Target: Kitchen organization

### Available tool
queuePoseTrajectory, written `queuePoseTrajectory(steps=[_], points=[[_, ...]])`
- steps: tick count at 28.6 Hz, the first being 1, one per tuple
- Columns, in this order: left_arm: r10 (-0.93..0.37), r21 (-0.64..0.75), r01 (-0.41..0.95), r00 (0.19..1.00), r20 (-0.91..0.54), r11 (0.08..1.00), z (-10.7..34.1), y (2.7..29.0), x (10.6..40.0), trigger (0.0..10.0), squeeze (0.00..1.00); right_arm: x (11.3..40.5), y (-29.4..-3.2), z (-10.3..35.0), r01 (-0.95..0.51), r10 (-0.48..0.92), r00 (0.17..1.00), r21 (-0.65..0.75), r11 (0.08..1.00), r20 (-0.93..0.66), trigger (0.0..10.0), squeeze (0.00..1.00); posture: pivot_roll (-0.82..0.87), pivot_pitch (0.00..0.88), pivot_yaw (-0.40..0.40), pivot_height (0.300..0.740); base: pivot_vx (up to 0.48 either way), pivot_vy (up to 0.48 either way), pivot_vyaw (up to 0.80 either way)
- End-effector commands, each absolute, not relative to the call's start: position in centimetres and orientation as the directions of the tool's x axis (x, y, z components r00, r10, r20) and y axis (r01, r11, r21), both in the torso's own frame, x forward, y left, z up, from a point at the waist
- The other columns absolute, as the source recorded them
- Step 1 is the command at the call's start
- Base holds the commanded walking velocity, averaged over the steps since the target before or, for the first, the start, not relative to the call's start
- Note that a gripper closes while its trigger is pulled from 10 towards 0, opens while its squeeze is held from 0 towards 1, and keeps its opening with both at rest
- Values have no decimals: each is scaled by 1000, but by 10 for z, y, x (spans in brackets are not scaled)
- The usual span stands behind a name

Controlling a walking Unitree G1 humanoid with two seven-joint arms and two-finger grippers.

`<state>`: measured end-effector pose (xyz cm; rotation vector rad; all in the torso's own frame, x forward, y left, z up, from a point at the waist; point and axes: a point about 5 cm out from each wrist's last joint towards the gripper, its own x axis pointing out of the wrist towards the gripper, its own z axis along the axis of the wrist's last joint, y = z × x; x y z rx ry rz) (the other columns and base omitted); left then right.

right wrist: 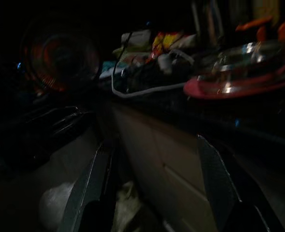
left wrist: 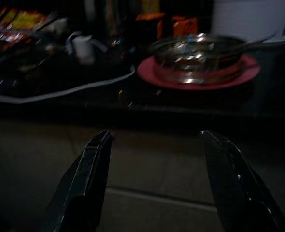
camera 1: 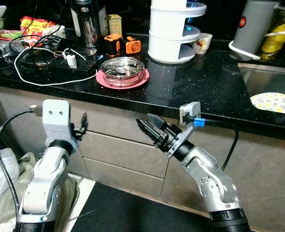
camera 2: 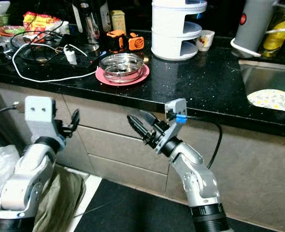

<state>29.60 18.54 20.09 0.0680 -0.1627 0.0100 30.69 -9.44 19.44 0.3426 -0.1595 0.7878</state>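
A glass bowl (camera 1: 121,70), seemingly empty, sits on a pink plate (camera 1: 104,80) on the desk (camera 1: 200,87). Left tool (camera 1: 81,126) and right tool (camera 1: 148,129) hover below the edge, both spread wide, holding nothing.

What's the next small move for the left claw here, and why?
Probably raise the left claw toward the glass bowl on the pink plate. Both claws sit below the counter edge, open and empty; the left wrist view already faces the bowl.
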Motion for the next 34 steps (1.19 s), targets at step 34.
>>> queuePoseTrajectory(steps=[34], points=[[-77, 55, 66, 970, 229, 996, 213, 166, 294, 10000, 0, 313, -83, 236, -742, 668, 655, 131, 657, 353, 10000, 0, 18, 0, -17, 740, 340, 0, 94]])
